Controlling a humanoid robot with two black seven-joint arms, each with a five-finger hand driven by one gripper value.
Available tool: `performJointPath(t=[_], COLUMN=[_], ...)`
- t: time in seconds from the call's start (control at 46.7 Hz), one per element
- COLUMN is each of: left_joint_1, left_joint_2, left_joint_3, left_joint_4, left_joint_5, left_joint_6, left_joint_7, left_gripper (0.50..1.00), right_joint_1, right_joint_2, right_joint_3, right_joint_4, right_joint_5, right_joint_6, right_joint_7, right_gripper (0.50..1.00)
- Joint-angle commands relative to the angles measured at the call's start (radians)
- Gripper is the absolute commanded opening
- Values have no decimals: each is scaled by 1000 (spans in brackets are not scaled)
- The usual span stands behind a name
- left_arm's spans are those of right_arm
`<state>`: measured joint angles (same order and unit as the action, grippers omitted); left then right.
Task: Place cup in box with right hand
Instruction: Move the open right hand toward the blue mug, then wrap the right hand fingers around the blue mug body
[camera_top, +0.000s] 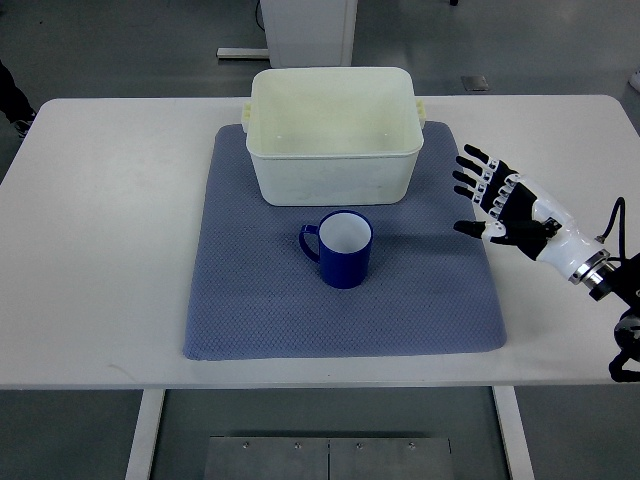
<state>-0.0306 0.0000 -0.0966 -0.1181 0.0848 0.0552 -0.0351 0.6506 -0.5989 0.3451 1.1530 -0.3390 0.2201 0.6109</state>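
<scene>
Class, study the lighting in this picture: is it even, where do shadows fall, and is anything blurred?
Top view: soft, even light; sharp throughout; the dark blue ceramic cup and cream plastic box cast only faint shadows on the grey-blue mat; no glare on the black-and-white right hand.

A blue cup (342, 250) stands upright on a blue-grey mat (250, 300) on the white table (100, 250), just in front of a cream box (331, 140). The right hand (500, 200), fingers spread, hovers well right of the cup.
</scene>
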Motion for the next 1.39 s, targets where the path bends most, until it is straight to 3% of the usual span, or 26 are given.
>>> performJointPath(t=[0.0,0.814,0.986,1.371], left_joint_1=[0,0,0,0], left_joint_2=[0,0,0,0], left_joint_3=[1,0,0,0], left_joint_4=[-1,0,0,0], left_joint_5=[0,0,0,0], left_joint_6=[0,0,0,0], left_joint_7=[0,0,0,0], left_gripper=[1000,1000,1000,1000], right_joint_1=[0,-37,-31,-26], right_joint_2=[25,223,264,344], right_joint_3=[0,-6,-34,-38], right_joint_4=[-1,-29,-33,-98], right_joint_5=[-6,-87,-109,-120], right_joint_6=[-2,-97,-154,-196], right_joint_7=[0,0,0,0], right_gripper=[1000,1000,1000,1000])
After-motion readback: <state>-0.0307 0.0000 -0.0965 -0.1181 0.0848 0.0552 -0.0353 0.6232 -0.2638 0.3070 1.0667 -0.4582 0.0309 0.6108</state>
